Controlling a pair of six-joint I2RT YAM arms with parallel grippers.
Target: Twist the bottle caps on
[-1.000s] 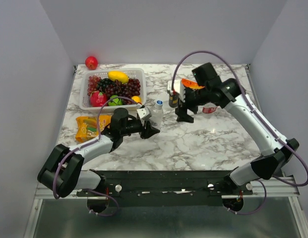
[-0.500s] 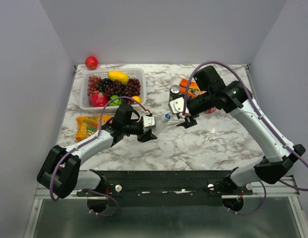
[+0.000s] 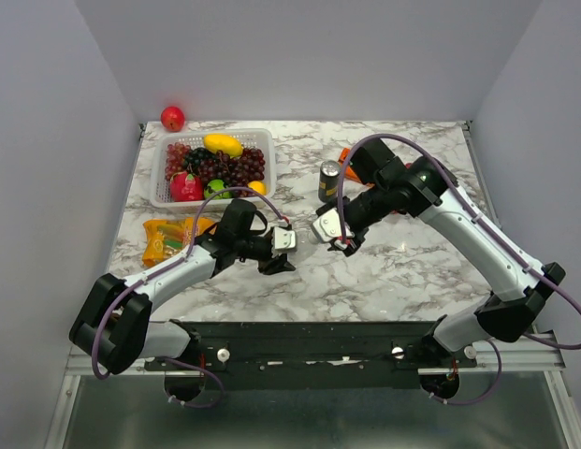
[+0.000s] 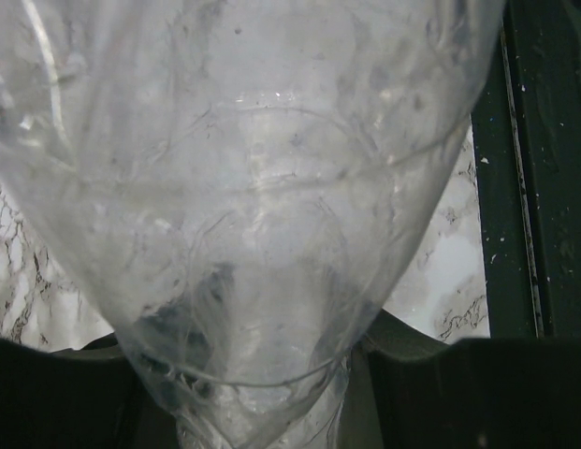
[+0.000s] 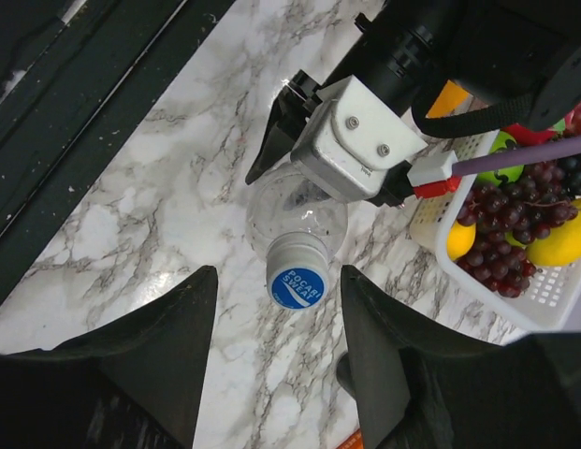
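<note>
My left gripper (image 3: 286,254) is shut on the plain clear bottle (image 5: 297,208), which fills the left wrist view (image 4: 253,187) between the fingers (image 4: 56,393). The blue cap (image 5: 297,282), white-sided with a blue printed top, sits on the bottle's neck. My right gripper (image 5: 279,276) is open, one finger (image 5: 168,346) on each side of the cap, not touching it. In the top view the right gripper (image 3: 338,240) faces the left one closely. The red cap and the red-labelled bottle are hidden or out of view.
A dark drink can (image 3: 328,180) stands just behind the right gripper. A white basket (image 3: 161,192) of fruit is at the back left, also in the right wrist view (image 5: 552,309). A yellow snack packet (image 3: 165,239), an orange packet (image 3: 345,154) and a red apple (image 3: 172,118) lie around.
My right gripper has swung left and nearer, down over the bottle's blue cap. My left gripper has stayed closed on the bottle and shifted it slightly nearer.
</note>
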